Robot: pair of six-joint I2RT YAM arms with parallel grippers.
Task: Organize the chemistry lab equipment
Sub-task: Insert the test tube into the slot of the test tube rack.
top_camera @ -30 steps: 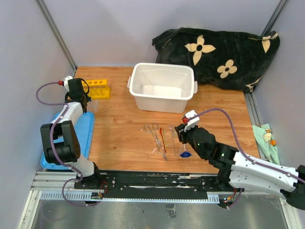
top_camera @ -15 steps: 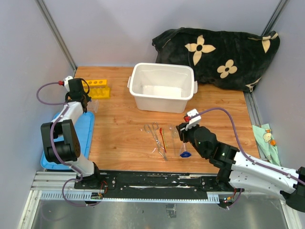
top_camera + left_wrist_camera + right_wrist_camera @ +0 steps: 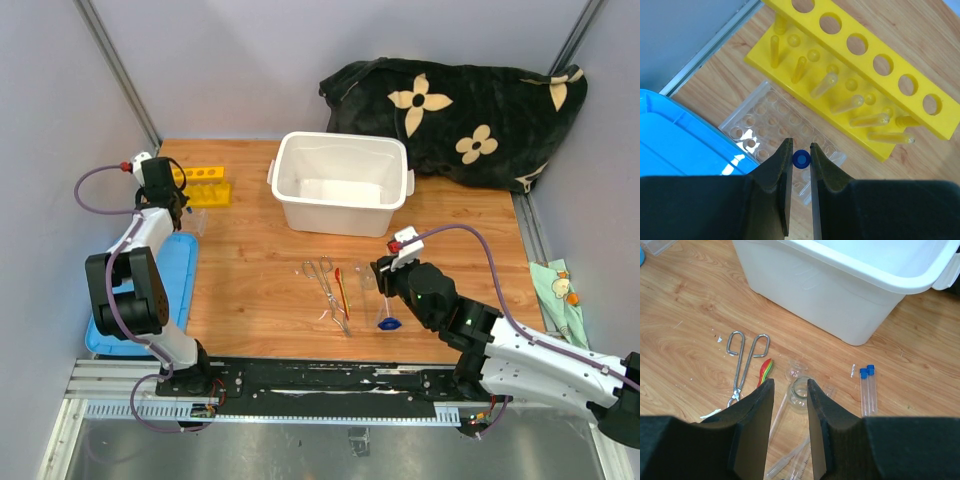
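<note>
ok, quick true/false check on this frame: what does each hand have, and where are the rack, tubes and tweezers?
1. The left hand grips a blue-capped tube. True.
2. The yellow rack sits inside the white bin. False: it is on the table, outside the bin.
3. Two blue-capped tubes lie on the table near the bin. True.
4. The right hand holds the metal tweezers. False: they lie on the table; its jaws are open above a small glass beaker.
</note>
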